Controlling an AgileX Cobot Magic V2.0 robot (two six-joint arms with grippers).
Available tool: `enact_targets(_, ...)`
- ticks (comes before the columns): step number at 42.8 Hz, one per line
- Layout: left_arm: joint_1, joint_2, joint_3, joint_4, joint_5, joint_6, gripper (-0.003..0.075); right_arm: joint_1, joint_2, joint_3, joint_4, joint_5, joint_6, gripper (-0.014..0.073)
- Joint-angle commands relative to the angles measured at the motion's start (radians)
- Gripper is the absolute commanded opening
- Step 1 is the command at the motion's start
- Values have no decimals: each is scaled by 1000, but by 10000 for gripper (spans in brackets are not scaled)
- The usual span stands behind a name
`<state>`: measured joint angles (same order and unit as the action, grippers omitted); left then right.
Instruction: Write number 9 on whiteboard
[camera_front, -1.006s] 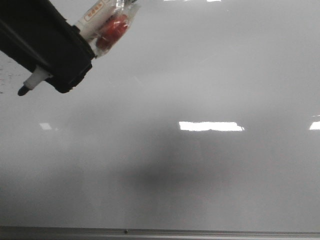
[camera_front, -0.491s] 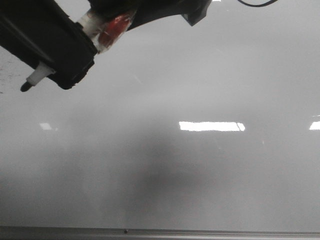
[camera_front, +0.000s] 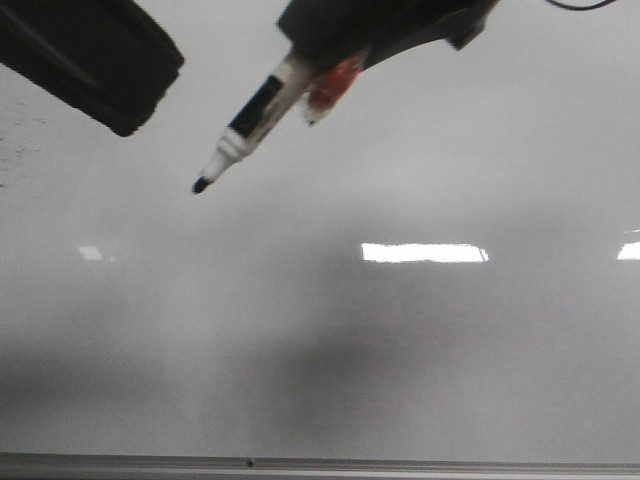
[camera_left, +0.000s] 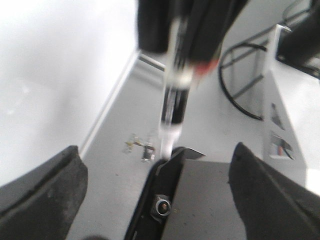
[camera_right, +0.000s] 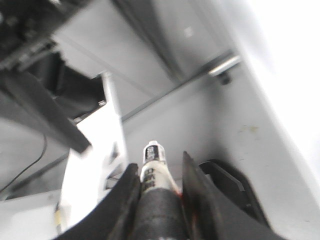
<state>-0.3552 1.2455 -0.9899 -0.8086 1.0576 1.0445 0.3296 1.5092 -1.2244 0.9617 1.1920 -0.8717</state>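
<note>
As seen from front: right gripper (camera_front: 318, 62) at top centre, clenched on black-and-white marker (camera_front: 255, 108). Marker tilted, black tip low and toward left, over upper middle of whiteboard (camera_front: 420, 340). Tip hangs well clear of board, not touching it. Small red piece (camera_front: 335, 80) pressed beside marker barrel at the fingers, blurred, unclear what.

Left gripper (camera_front: 95, 60) at upper left corner, a dark block, well apart from marker. In left wrist view, left gripper (camera_left: 155, 165) released, fingers (camera_left: 55, 190) spread wide with nothing between them. Marker (camera_left: 174, 107) seen hanging point down beyond them, gripped from above.

In right wrist view, right gripper (camera_right: 157, 172) closed on marker (camera_right: 154, 159), fingers (camera_right: 192, 192) snug on both sides of barrel, white labelled end sticking out past them.

Whiteboard fills front view, glossy pale grey, bright light reflections (camera_front: 425, 252) across middle, grey metal edge strip (camera_front: 400, 466) along near side. Faint dark specks (camera_front: 15, 150) at far left edge. Number 9 not yet drawn.
</note>
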Motion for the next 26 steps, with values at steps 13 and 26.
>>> enact_targets(13,97,-251,227,-170,-136,45,-22,-53,-142,204,156,-686,-147,-105)
enact_targets(26,97,-268,240,-186,-138,45,-19,-53,-117,225,488,-891,-489,-105)
